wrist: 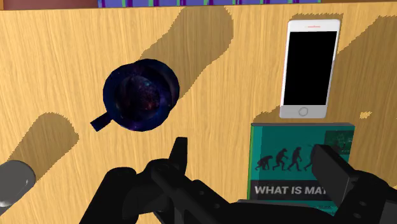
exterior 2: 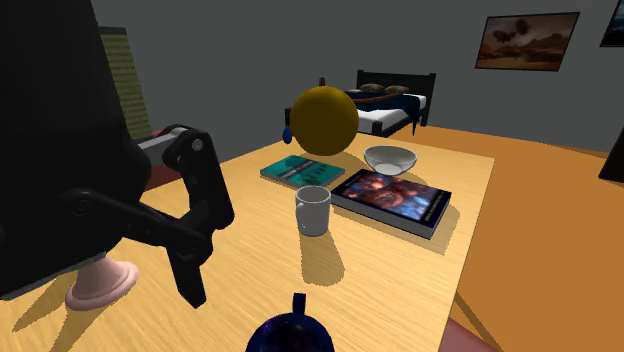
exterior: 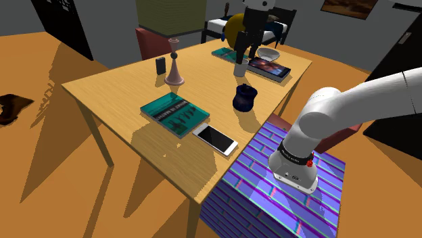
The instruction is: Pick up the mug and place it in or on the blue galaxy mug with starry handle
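The pincer hangs open and empty over the surface, so the reach seems in hand: next it must close around the grey mug near the galaxy mug.

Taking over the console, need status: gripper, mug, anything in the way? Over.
Gripper open, empty. Grey mug upright on table, not held. Blue galaxy mug upright, empty. Bare table between them.

Three cameras on a light wooden table
Shoulder view high, looking down; second low and close; wrist straight down; all share the dark blue starry mug.
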You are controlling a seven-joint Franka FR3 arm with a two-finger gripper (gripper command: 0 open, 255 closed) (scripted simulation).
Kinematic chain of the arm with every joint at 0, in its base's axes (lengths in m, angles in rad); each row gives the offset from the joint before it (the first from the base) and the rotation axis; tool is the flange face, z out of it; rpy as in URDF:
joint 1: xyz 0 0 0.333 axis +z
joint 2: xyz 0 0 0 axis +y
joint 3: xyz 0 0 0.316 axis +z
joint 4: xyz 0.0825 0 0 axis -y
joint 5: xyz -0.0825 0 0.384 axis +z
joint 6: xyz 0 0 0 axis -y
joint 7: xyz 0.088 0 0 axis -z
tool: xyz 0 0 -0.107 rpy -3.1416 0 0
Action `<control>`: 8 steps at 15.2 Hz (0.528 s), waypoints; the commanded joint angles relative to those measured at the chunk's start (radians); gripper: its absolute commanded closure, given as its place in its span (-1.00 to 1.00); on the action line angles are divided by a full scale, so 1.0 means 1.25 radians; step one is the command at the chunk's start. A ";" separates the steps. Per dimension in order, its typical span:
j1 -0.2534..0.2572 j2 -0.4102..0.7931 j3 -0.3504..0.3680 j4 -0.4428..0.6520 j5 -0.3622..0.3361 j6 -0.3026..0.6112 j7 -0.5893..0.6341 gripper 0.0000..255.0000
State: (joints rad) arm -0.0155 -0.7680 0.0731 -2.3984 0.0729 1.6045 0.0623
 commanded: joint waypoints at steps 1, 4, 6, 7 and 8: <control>0.000 0.000 0.000 0.000 0.000 0.000 0.000 -1.00; -0.019 0.022 -0.049 -0.014 -0.034 0.038 -0.062 -1.00; -0.031 0.043 -0.082 -0.018 -0.055 0.064 -0.103 -1.00; -0.037 0.055 -0.098 -0.019 -0.065 0.078 -0.123 -1.00; -0.042 0.068 -0.114 -0.018 -0.075 0.092 -0.143 -1.00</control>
State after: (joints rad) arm -0.0604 -0.6980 -0.0479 -2.4223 -0.0071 1.7027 -0.0881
